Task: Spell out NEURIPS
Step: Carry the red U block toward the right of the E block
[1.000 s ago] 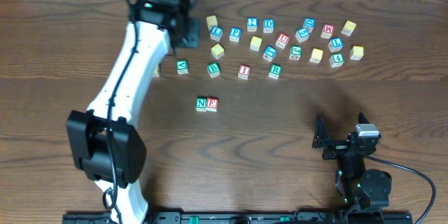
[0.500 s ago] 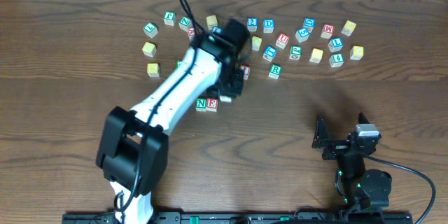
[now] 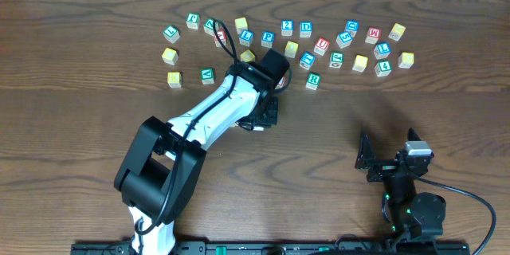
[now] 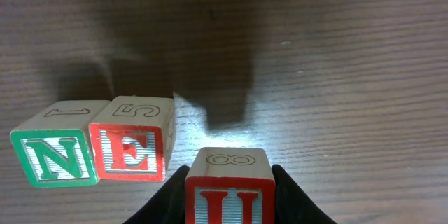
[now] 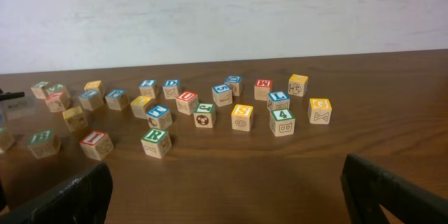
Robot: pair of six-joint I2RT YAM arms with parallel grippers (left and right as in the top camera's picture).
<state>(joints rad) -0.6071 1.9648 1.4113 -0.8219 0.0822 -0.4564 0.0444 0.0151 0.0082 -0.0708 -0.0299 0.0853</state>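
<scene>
Left wrist, left jaws pinching U cube (image 4: 228,185) beside E cube (image 4: 130,147), right jaws spread, spare cubes (image 5: 241,117) beyond

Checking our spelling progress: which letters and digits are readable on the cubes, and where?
"N" – green N cube
"1" – its top
"E" – red E cube
"5" – its top
"U" – held U cube
"8" – its top
"R" – R cube
"I" – I cube
"4" – 4 cube
Other far cubes: partly legible, leftmost blurred.
</scene>
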